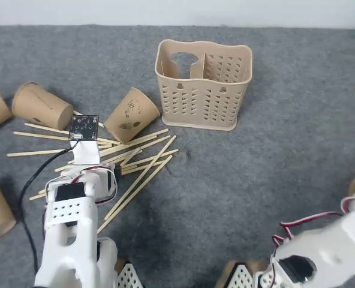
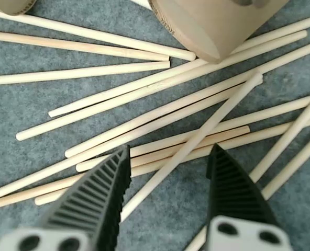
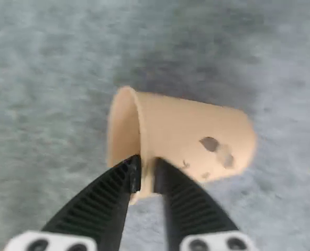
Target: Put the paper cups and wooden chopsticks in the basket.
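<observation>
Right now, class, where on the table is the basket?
In the high view the basket stands upright near the far middle, a tipped paper cup close beside it on the left arm's side and the scattered chopsticks nearer the arms.

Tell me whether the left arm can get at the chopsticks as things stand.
Probably yes. The left gripper hangs open over the chopsticks, one chopstick running between its fingers with nothing on top of it there. The paper cup lies farther off, clear of the jaws.
</observation>
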Controlling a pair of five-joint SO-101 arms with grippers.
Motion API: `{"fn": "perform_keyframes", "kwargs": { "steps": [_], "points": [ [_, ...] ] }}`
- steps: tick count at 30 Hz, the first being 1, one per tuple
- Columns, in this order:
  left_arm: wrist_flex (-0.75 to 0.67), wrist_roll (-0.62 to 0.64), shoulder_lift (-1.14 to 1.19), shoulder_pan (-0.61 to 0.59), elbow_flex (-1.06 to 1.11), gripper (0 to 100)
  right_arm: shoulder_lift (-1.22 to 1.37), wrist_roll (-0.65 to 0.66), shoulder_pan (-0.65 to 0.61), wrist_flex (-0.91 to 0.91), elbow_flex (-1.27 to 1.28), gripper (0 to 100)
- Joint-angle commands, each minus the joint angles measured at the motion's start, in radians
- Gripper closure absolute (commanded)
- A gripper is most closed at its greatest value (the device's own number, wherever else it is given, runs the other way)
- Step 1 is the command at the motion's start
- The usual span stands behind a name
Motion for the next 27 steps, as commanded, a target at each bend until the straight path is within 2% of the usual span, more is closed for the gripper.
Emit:
{"fn": "perform_keyframes", "kwargs": {
  "steps": [1, 5, 12, 20, 23, 27],
  "points": [
    [-0.021, 0.006, 0.0, 0.006, -0.016, 77, -0.007, 0.084, 0.108, -0.008, -0.08, 97.7],
    [-0.02, 0.006, 0.0, 0.006, -0.016, 77, -0.007, 0.17, 0.208, -0.039, -0.098, 99.1],
    [-0.02, 0.006, 0.0, 0.006, -0.016, 77, 0.025, 0.178, 0.323, -0.18, -0.097, 98.4],
    [-0.02, 0.006, 0.0, 0.006, -0.015, 77, 0.162, 0.178, 0.326, -0.229, -0.1, 81.9],
    [-0.02, 0.006, 0.0, 0.006, -0.015, 77, 0.17, 0.173, 0.309, -0.231, -0.101, 84.2],
    [-0.02, 0.006, 0.0, 0.006, -0.015, 77, 0.166, 0.17, 0.294, -0.219, -0.118, 92.4]
  ]
}}
